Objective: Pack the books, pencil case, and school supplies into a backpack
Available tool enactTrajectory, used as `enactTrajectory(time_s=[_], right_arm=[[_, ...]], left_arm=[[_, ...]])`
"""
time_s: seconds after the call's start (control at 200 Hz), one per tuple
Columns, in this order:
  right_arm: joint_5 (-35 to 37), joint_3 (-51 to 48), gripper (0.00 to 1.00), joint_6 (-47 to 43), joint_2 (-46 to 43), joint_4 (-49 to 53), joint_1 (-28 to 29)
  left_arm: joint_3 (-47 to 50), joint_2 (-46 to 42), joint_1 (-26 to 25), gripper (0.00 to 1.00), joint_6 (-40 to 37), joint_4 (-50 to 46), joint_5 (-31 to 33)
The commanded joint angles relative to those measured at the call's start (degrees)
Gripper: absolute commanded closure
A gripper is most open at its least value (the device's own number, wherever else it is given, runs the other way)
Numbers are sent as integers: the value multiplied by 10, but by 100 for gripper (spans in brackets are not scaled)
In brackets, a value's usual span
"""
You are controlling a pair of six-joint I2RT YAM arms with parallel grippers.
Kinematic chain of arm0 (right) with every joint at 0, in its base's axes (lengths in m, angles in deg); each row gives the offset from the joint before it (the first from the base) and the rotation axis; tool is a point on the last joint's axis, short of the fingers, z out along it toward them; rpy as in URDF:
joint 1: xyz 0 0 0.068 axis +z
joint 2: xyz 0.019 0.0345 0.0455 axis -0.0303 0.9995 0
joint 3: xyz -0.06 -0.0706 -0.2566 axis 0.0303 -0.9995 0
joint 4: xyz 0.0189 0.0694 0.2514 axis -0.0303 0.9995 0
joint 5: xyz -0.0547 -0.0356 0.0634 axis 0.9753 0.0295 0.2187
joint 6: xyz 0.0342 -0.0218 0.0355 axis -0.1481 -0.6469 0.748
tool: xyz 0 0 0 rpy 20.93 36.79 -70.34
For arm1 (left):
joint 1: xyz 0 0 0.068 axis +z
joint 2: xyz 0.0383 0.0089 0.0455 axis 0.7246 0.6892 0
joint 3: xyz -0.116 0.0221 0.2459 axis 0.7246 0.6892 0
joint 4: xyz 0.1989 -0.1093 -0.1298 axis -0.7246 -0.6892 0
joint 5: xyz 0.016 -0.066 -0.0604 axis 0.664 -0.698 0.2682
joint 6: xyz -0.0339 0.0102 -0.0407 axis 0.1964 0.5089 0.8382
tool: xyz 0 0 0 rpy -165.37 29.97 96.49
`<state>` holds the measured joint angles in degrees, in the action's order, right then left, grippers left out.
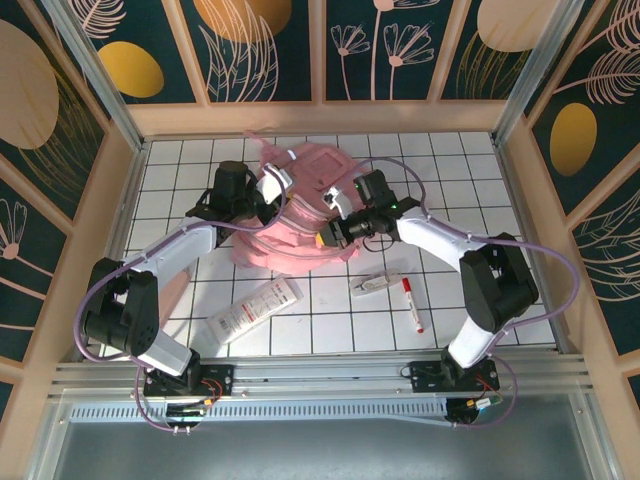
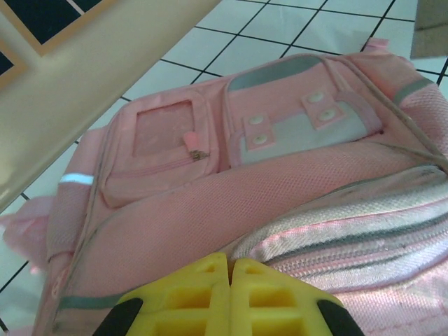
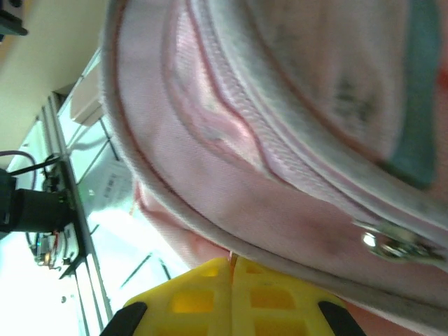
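The pink backpack (image 1: pixel 300 215) stands bunched at the table's middle, between both arms. My left gripper (image 1: pixel 275 208) is at its left side. In the left wrist view the yellow fingers (image 2: pixel 203 294) are shut at a fold of the backpack (image 2: pixel 210 203), beside a shiny zip strip. My right gripper (image 1: pixel 325 238) is at its right side, shut, with a thin sliver of pink backpack (image 3: pixel 280 210) fabric pinched at the tips of the fingers (image 3: pixel 203 301). A white marker with a red cap (image 1: pixel 411 305) lies to the front right. The books and pencil case are out of view.
A long white flat item with red print (image 1: pixel 255 310) lies at the front left. A small clear packet (image 1: pixel 378 282) sits near the marker. Wooden walls (image 1: pixel 110 200) enclose the white gridded table (image 1: pixel 480 190) on three sides.
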<state>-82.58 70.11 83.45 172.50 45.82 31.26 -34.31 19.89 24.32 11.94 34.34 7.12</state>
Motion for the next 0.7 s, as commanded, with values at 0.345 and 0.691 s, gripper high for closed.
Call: enactTrajectory(time_s=[0.345, 0.691], right_arm=[[-6, 12, 100, 306, 16, -228, 52], [44, -7, 82, 305, -8, -282, 55]], left_arm=[[10, 0, -18, 100, 47, 62, -49], [16, 2, -18, 100, 62, 65, -45]])
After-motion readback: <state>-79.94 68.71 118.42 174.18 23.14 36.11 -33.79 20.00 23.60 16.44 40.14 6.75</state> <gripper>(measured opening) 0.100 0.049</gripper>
